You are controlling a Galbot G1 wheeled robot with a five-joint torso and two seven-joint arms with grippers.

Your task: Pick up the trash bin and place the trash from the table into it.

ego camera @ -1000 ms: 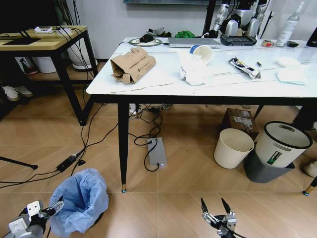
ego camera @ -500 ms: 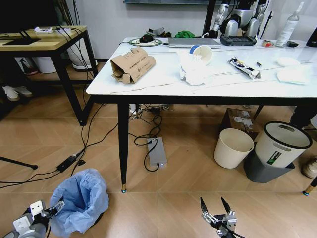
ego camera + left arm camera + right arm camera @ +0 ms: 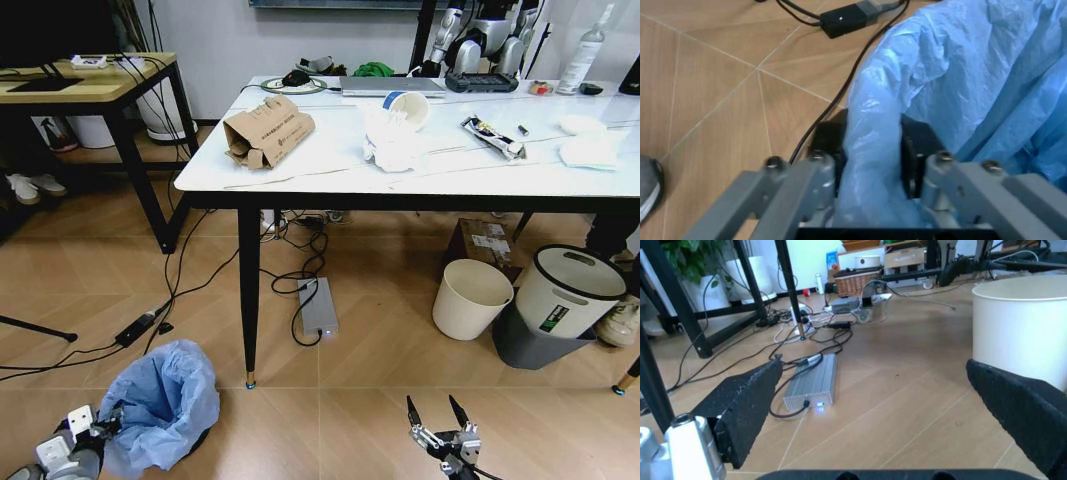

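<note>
The left tool (image 3: 870,200) pinches only the trash bin (image 3: 160,400) liner, which may slip or tear; the right tool (image 3: 438,420) hangs spread.

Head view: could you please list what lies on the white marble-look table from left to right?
Crushed brown cardboard carton → blue-and-white paper cup lying over crumpled white tissues → long printed wrapper → flat white tissues near the right edge.

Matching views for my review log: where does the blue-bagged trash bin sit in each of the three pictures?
Head view: trash bin at lower left, on the floor beside the table leg, with the left gripper at its rim.
Left wrist view: the bag fills the right side, a fold between the fingers.
Right wrist view: not in it.
Shared landmark: black cable by the bin.
</note>
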